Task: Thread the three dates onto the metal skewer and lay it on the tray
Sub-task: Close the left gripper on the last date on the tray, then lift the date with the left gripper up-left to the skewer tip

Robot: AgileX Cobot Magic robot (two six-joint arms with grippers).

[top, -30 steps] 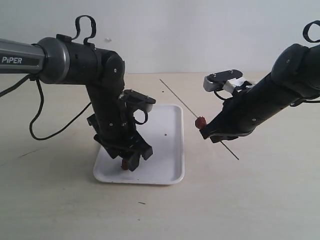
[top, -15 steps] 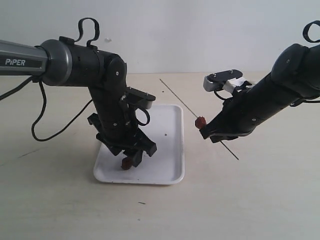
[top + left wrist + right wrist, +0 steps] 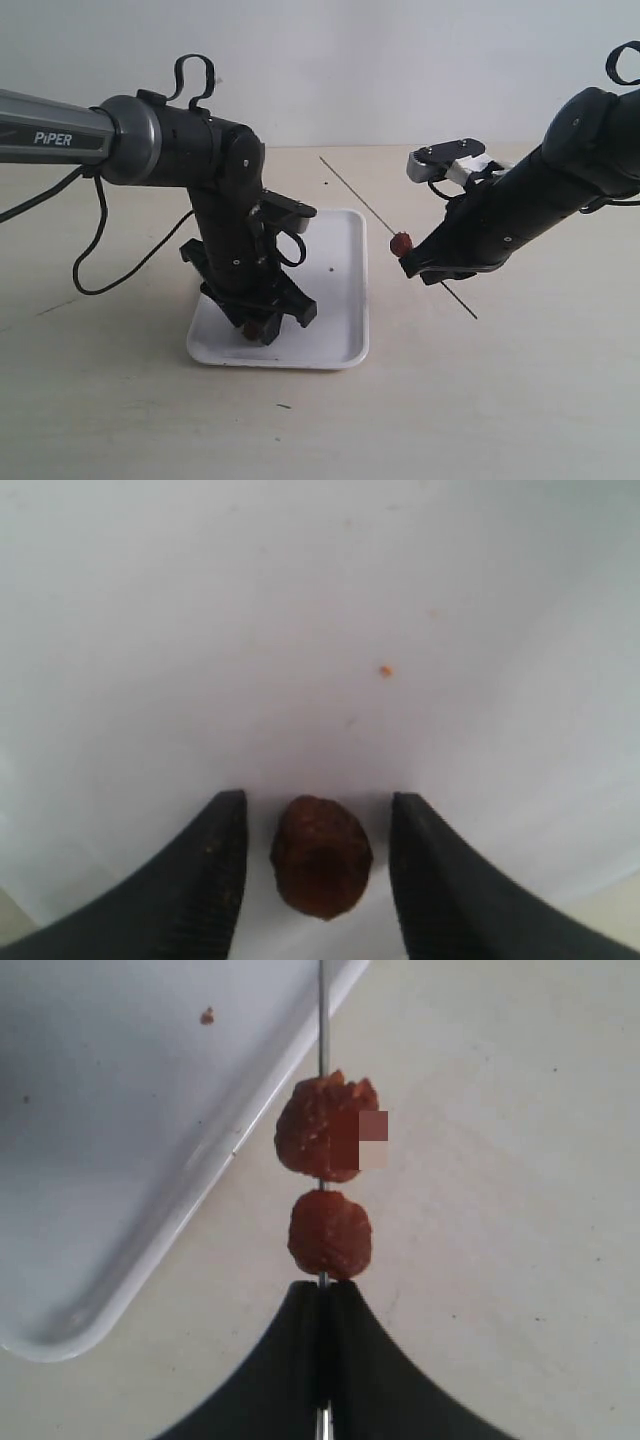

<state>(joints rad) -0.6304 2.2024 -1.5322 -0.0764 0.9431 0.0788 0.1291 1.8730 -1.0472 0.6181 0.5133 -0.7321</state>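
The left pincer (image 3: 316, 802) straddles the loose date (image 3: 322, 858) on the tray (image 3: 340, 320), jaws apart, touching neither side. Beside the tray, the right pincer (image 3: 322, 1295) is clamped on the metal skewer (image 3: 323, 1010) bearing two threaded dates (image 3: 325, 1130). An off-centre squeeze could pop the loose date away.
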